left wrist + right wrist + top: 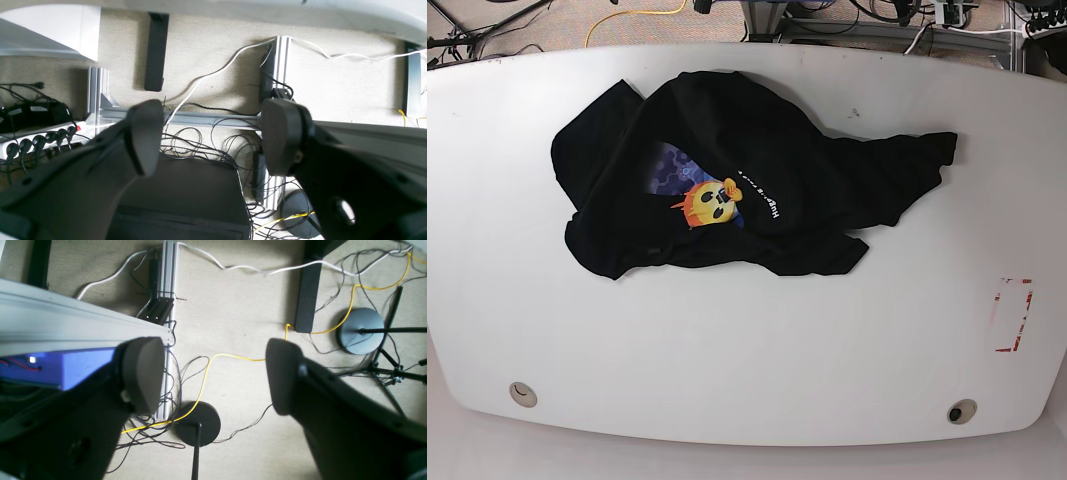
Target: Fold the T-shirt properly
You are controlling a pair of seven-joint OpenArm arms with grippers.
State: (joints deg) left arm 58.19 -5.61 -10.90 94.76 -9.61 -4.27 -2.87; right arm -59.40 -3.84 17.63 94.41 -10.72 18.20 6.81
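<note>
Black cloth is what you see first: the T-shirt (747,185) lies in a crumpled heap on your white worktop (747,350). It sits in the near half of the worktop, a bit toward the side of your right arm. One part stretches out toward your left arm's side. A little piece of the print shows in the folds: an orange-yellow face (712,203) on a blue-purple patch, with small white letters (769,203) just beside it. The shirt is not folded yet.

You can see only the fingertips of your left gripper from the base view. Nothing touches the shirt.

Your left gripper (213,136) points down at the floor, off the worktop. Its jaws stand wide apart and hold nothing. Below it you see beige carpet (206,43), a white cable (213,71), a tangle of black wires (200,140), a silver frame (200,117) and a white power strip (36,138) with plugs in it.

Your right gripper (213,373) also looks down at the carpet. Its jaws are wide apart too, with nothing between them. Under it runs a yellow cable (213,357). A round black stand base (198,428) sits near the silver frame, and a blue box (66,368) is at the side.

Near one worktop edge there is a small red-marked box shape (1013,315).
</note>
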